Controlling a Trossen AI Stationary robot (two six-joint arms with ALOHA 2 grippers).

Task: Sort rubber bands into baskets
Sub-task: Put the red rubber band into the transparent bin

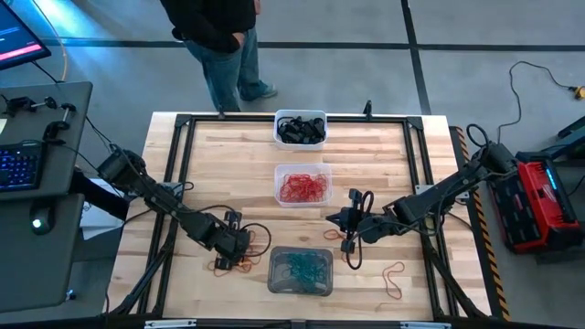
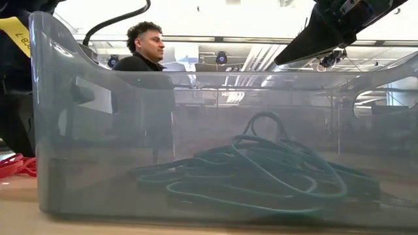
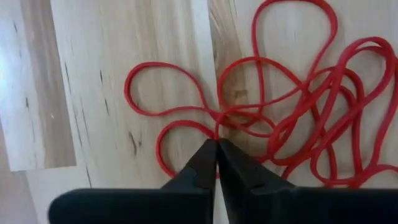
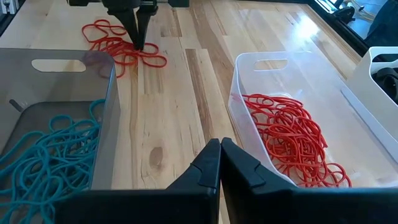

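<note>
Low view sits right at the near edge of the desk [image 1: 384, 155] and looks through the grey basket [image 2: 39, 130]. The blue-teal bands [image 2: 261, 170] lie in a heap on its floor, so this tub is their home.

Just beside that basket, toward the left side of the desk, a small pile of loose red bands [image 3: 298, 106] lies on the wood. They are not in any tub yet. The left claw [image 3: 216, 144] has its tips down on this pile, pinched tight together right where a red loop crosses. It looks like a grab for one band, but I cannot tell if the loop is really caught between the tips. One more loose band [image 1: 393, 276] lies alone near the near right corner.

A little farther in, the right claw [image 4: 219, 146] hangs over bare wood between the grey basket and the clear basket [image 4: 249, 68]. It is closed and holds nothing, so it seems to be waiting.

The clear basket stands in the middle of the desk with many red bands [image 4: 292, 137] inside. I think the loose red ones belong there too.

At the far edge stands the white basket [image 1: 277, 137] with the black bands [image 1: 302, 128]. Each color gets its own tub. Beyond the desk, a person [image 1: 224, 37] stands on the floor.
</note>
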